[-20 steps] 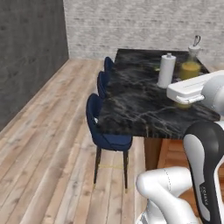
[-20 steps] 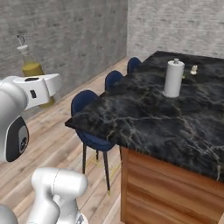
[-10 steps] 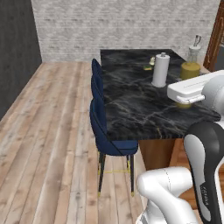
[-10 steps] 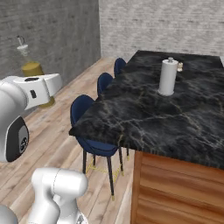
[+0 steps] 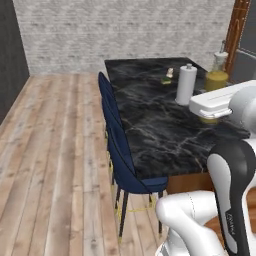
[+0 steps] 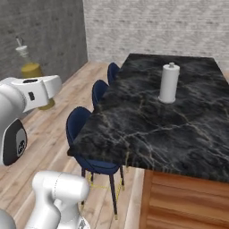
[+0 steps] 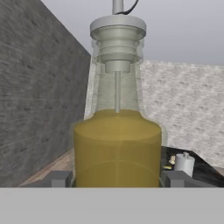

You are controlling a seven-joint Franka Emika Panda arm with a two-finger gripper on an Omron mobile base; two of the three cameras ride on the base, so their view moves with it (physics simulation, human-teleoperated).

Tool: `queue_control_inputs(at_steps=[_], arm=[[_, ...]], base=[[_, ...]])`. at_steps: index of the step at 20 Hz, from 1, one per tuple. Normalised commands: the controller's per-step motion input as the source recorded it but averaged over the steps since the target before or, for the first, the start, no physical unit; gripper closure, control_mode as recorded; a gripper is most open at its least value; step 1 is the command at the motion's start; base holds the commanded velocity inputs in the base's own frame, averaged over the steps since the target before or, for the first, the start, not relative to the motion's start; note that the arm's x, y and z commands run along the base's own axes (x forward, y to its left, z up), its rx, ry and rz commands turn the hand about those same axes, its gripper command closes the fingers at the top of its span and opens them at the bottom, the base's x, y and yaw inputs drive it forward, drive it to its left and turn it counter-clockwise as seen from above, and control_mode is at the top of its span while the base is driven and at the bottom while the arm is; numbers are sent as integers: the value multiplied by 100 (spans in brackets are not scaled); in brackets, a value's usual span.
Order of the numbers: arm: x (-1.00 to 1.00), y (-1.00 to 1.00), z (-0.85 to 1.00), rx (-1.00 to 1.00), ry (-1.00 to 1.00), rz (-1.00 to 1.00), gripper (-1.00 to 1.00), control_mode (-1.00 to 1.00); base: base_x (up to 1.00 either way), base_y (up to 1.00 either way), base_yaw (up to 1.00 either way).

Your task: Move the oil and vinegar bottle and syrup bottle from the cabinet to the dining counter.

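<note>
Oil and vinegar bottle (image 7: 117, 131), upright, clamped low between gripper (image 7: 116, 178) fingers; dining counter (image 6: 179, 129) at two o'clock. Likely heavy, slick, breakable glass; best gripped round the body.

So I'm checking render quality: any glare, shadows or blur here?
Hand view: the oil and vinegar bottle looms close, glass see-through, no glare. Right base view: soft, flat light on the dining counter, faint shadow by the paper-towel roll. Left base view: slightly blurry.

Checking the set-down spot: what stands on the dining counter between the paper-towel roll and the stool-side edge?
Nothing: in the right base view, the dining counter is bare marble from the paper-towel roll to the stool-side edge.
</note>
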Motion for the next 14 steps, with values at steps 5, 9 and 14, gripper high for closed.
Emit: queue_control_inputs(at_steps=[5,9,14], arm=[[0,0,0,0,0,0,100,100],[0,0,0,0,0,0,100,100],[30,-3,-20,1,6,1,100,-100]], base=[[56,-3,-4],[42,-6,0],[18,0,0]])
